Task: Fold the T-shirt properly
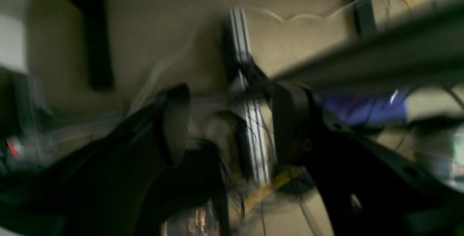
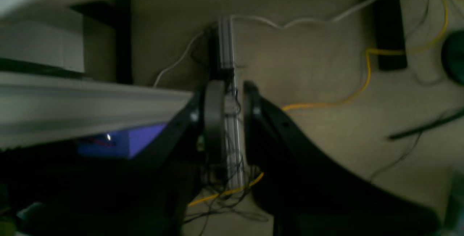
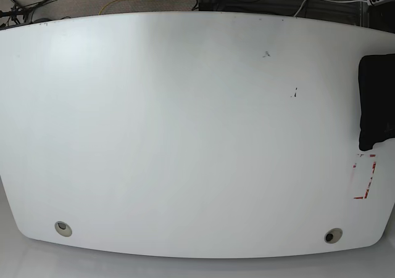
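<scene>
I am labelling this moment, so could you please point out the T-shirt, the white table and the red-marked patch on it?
T-shirt [image 3: 376, 100]: base view, middle of the folded black cloth.
White table [image 3: 185, 136]: base view, bare middle of its top.
Red-marked patch [image 3: 365, 176]: base view, its centre, just below the cloth.

The bench [image 3: 185, 136] looked smooth, white and faintly glossy. The T-shirt [image 3: 376, 99] was soft matt black cloth. Both tools [image 2: 229, 94] [image 1: 232, 120] looked like matt black plastic.
</scene>
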Controlling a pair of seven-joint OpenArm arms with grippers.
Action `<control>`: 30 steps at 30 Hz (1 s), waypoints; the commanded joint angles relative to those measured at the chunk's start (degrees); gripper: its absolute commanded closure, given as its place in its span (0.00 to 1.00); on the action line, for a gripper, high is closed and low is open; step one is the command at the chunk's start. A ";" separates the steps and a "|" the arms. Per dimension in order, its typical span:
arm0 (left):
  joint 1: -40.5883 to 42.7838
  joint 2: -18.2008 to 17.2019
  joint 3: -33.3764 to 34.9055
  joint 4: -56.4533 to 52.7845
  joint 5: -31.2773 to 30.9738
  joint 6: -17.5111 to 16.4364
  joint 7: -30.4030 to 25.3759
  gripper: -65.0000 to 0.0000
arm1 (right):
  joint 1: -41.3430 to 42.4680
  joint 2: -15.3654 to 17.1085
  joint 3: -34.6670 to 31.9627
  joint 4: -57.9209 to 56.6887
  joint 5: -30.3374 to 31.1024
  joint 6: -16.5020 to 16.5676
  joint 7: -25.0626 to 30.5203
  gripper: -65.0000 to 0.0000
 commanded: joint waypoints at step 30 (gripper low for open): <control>-50.66 -4.45 3.25 -77.86 -3.26 1.74 3.20 0.56 | 37.38 2.49 -2.88 -59.98 -20.71 -7.77 1.65 0.87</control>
